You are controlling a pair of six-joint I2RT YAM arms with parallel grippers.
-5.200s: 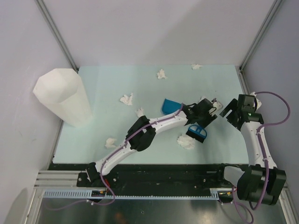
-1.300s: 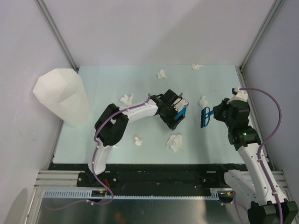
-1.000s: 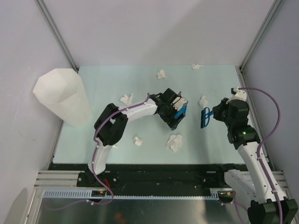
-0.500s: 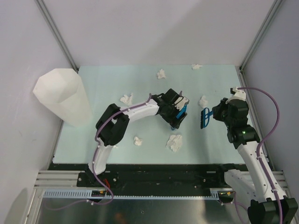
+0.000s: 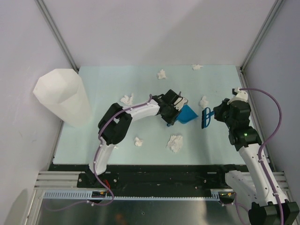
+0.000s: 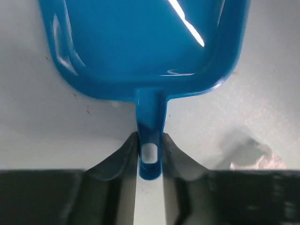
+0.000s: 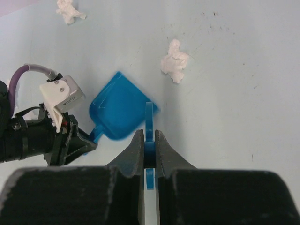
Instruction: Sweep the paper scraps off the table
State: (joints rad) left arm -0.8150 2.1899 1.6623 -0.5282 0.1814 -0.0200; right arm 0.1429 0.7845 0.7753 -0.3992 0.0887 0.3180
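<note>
On the pale green worktop (image 5: 103, 84) the paper scraps (image 5: 175, 143) lie scattered. The largest wad sits near the front edge, right of centre, with a smaller one (image 5: 138, 141) to its left. Another (image 5: 126, 99) lies left of centre, one (image 5: 204, 101) lies between the two arms' ends, and two more (image 5: 161, 74) (image 5: 197, 67) rest close to the far edge. All of them lie loose on the surface; none is inside the dustpan.

The blue dustpan (image 5: 188, 114) lies at mid-table, just beyond the largest wad, its open mouth turned to the right. The left jaws are closed on its short handle (image 6: 150, 154), pinching it from both sides, as the left wrist view shows plainly. Just right of the pan's mouth a small blue brush (image 5: 205, 117) is held edge-on, and the right jaws are clamped on its thin handle (image 7: 149, 164). From the right wrist view the brush overlaps the pan's nearest corner, with one wad (image 7: 175, 61) lying a little beyond them.

The left arm (image 5: 136, 111) reaches across from the near left, and the right arm (image 5: 243, 136) rises from the near right. A tall white bin (image 5: 63, 96) stands at the worktop's left edge, well apart from the tools.
</note>
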